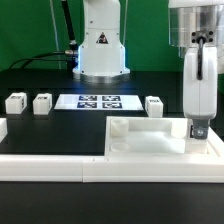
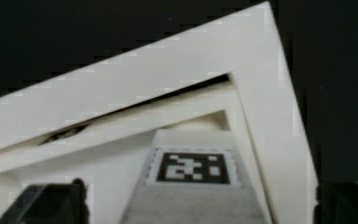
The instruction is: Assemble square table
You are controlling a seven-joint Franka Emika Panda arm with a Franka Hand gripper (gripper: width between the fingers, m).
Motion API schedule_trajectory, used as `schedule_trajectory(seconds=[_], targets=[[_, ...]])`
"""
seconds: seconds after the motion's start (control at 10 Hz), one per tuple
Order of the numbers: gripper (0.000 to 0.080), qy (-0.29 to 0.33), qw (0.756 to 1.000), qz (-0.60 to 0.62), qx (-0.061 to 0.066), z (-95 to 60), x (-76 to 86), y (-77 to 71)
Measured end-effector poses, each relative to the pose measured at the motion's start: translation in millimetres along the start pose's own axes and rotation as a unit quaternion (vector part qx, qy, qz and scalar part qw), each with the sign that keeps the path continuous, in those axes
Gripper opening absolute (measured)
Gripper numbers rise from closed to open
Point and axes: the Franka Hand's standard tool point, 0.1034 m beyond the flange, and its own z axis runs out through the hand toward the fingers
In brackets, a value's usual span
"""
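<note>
Exterior view | slab (image 1: 150, 146): 1 | leg blocks (image 1: 15, 101) (image 1: 42, 103) (image 1: 153, 105): 4 | tool (image 1: 198, 128): 1, parted

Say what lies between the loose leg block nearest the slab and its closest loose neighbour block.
The marker board, between that leg block and its neighbour leg block; the exterior view shows it.

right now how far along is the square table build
Barely begun. Done: the tabletop lies rim-up against the border wall. In hand: the open gripper is low at its corner on the exterior view's right. Left: three legs; these leg blocks lie loose, a fourth stands in the tabletop's corner.
</note>
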Motion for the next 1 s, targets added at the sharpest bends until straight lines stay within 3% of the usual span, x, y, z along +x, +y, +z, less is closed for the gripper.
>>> schedule_trajectory(seconds=[0.2, 0.3, 1.0], targets=[[0.0649, -0.016, 1.000, -0.002, 0.010, -29.7, -9.5, 6.6], [0.0649, -0.018, 1.000, -0.004, 0.006, -34.2, -15.1, 8.8], [0.0649, -0.017, 1.000, -0.011, 0.005, -31.9, -15.6, 9.5]])
